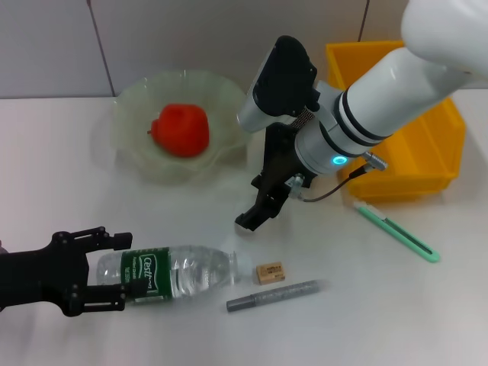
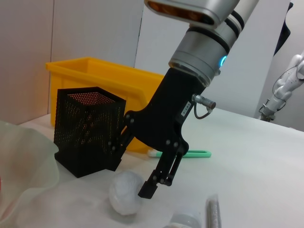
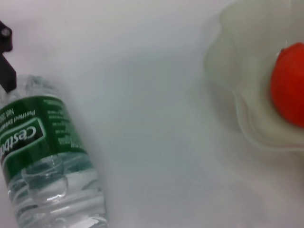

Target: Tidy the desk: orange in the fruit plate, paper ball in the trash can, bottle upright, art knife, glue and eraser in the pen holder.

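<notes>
The orange [image 1: 181,130] lies in the pale green fruit plate [image 1: 221,99] at the back left. The bottle [image 1: 183,271] lies on its side near the front. My left gripper [image 1: 114,272] is open, with its fingers straddling the bottle's base end. My right gripper [image 1: 255,212] hangs open and empty at mid-table. In the left wrist view it hovers just over the paper ball [image 2: 126,192], beside the black mesh pen holder [image 2: 88,128]. The tan eraser [image 1: 270,273] and a slim grey glue pen [image 1: 274,296] lie by the bottle's cap. The green art knife [image 1: 396,232] lies to the right.
The yellow trash can [image 1: 427,152] stands at the back right, behind my right arm. In the head view that arm hides the pen holder and the paper ball. A grey wall runs along the table's far edge.
</notes>
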Robot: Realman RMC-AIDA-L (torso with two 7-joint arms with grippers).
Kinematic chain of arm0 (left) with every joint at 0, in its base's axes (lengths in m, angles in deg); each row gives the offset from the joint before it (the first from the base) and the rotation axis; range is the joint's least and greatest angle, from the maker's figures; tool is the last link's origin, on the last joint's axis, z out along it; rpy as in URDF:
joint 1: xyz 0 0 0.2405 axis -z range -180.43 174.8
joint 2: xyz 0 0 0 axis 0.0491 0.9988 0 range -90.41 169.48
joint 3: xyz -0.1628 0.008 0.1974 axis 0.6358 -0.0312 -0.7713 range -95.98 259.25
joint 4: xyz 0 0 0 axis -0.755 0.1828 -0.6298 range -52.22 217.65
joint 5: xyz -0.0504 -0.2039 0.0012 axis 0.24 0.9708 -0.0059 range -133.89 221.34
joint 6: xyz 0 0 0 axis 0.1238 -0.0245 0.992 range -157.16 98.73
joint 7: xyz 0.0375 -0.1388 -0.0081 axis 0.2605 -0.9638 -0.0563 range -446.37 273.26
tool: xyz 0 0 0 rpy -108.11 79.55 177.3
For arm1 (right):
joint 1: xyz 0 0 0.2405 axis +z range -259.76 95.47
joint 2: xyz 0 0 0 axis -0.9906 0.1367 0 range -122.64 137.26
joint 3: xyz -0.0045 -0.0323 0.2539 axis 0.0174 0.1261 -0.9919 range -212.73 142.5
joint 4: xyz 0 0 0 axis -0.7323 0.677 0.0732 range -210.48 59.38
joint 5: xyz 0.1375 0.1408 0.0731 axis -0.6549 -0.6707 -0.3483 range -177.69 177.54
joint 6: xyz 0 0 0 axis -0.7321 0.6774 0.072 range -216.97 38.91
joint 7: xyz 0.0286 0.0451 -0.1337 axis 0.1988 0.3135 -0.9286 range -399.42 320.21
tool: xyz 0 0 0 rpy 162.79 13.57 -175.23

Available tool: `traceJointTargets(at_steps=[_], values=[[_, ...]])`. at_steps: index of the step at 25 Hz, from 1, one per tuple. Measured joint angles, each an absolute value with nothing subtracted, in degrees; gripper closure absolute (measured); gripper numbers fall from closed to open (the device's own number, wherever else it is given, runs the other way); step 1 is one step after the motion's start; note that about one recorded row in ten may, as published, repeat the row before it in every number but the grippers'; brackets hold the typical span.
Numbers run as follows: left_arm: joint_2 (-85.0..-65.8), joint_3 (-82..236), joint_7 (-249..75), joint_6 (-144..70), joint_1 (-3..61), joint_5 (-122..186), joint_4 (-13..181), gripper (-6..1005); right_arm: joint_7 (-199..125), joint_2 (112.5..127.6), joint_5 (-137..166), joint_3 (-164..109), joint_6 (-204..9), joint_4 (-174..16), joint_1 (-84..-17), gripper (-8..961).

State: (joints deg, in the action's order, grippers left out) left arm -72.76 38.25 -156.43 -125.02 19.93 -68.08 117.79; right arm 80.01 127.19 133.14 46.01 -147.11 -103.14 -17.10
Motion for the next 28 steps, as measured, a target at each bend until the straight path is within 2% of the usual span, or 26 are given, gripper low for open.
traceJointTargets(at_steps=[11, 21, 28], values=[[-72.79, 38.2, -156.5, -125.0, 19.7, -68.1, 117.7, 173, 79.7, 127.19, 132.8, 46.8, -146.5, -101.9, -17.4, 167], [-72.72, 39.1, -156.5, -125.2, 19.6, -68.1, 117.7, 173, 79.9, 127.19, 132.5, 46.6, -146.6, -104.0, -18.5, 346], [-72.59, 39.1, -156.7, -125.4, 19.4, -67.9, 117.7, 173, 86.1, 126.45, 132.9, 43.7, -159.6, -124.9, -25.0, 480]])
